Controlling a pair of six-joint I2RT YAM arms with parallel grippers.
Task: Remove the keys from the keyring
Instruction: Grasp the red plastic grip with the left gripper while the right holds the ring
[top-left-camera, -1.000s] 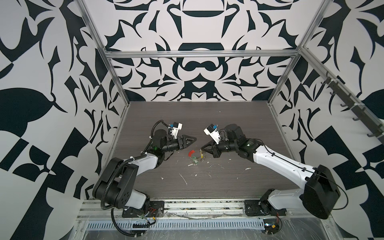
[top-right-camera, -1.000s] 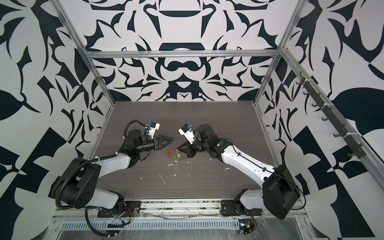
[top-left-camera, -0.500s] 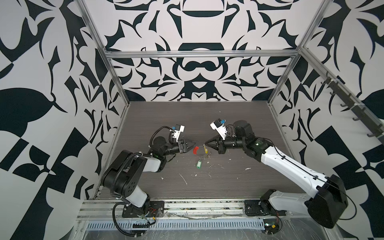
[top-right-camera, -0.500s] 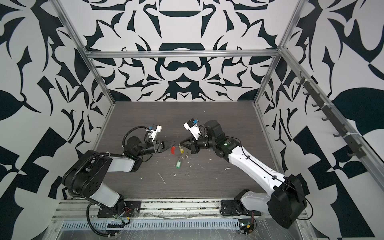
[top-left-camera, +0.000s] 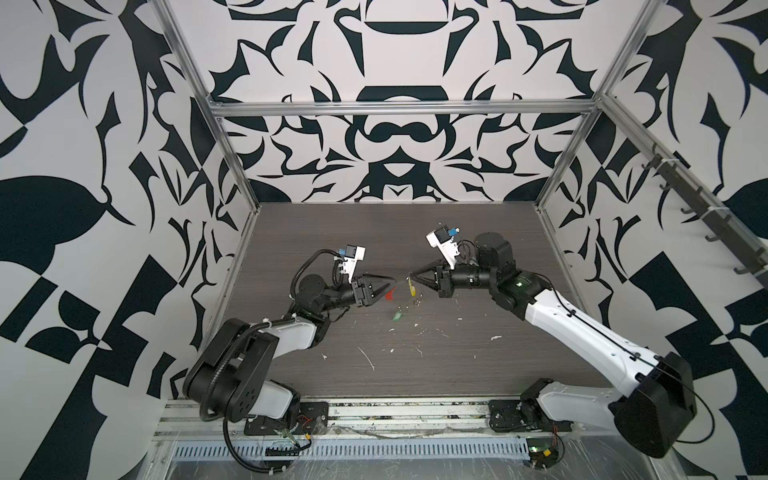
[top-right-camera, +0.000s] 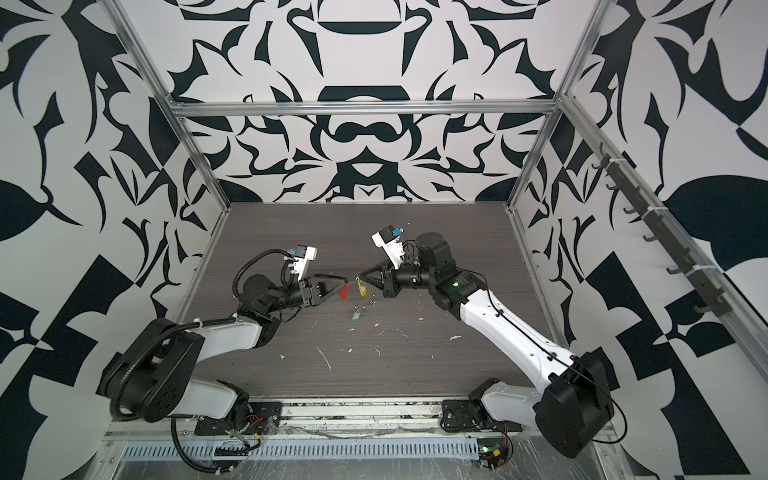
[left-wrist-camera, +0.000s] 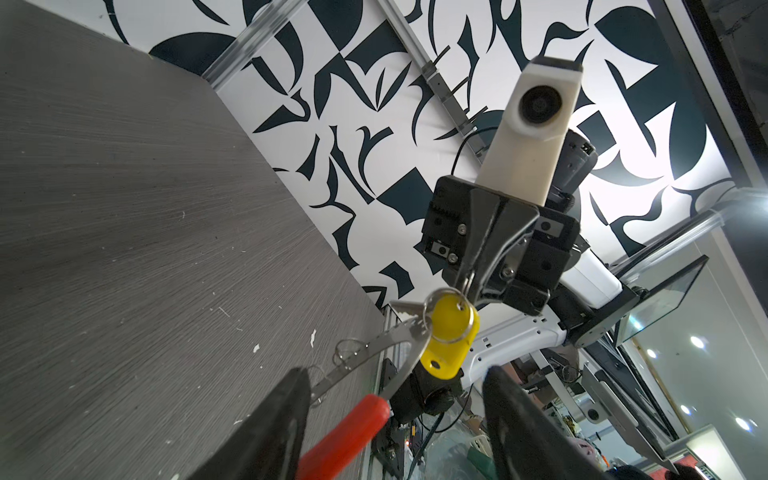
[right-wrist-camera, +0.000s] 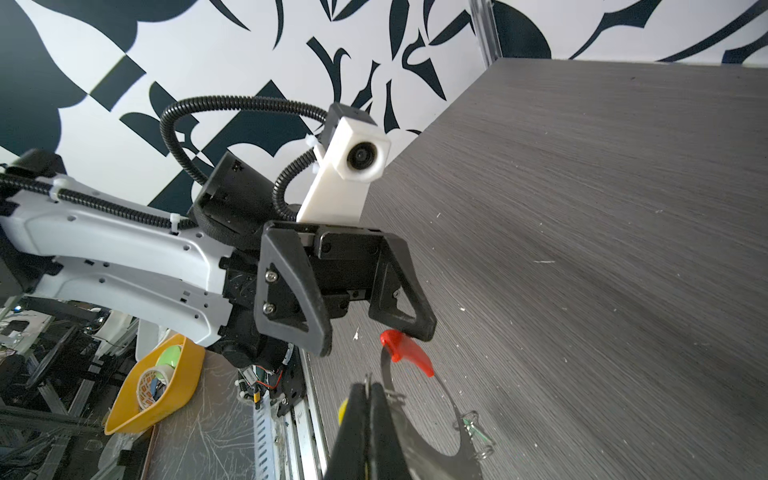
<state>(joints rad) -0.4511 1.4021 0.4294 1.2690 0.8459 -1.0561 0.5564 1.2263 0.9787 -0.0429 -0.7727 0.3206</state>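
Dark grey wood-grain table (top-left-camera: 457, 232), boxed in on three sides by white walls (top-left-camera: 395, 145) printed with bold black shapes, with aluminium framing (top-left-camera: 399, 109) along the joins and a rail of hooks (top-left-camera: 702, 208) on the right-hand wall. Littered with white flecks (top-left-camera: 368, 359), thickest between the middle and the front edge.

Left pincer (top-left-camera: 390, 284) raised over the middle of the table, pointing across at its partner. Released: jaws well apart, nothing clamped. Red sleeve (left-wrist-camera: 349, 432) of the keyring (left-wrist-camera: 376, 344) lying in the gap, up against one finger (left-wrist-camera: 286, 419); seen from the right wrist, just touching that fingertip.

Right pincer (left-wrist-camera: 469, 286) clenched, tips pressed together on the small silver split ring (left-wrist-camera: 443, 291) of the yellow tag (left-wrist-camera: 449, 328). Tag dangling just beneath the tips, clear of the table. Keyring strung between the two pincers, off the surface, with a couple of bare little rings (left-wrist-camera: 347, 353) riding on its metal band.

Green tag (top-left-camera: 398, 316) near the middle of the table, just frontward of the keyring in both top views. Cannot tell whether lying loose or hanging from the loop.
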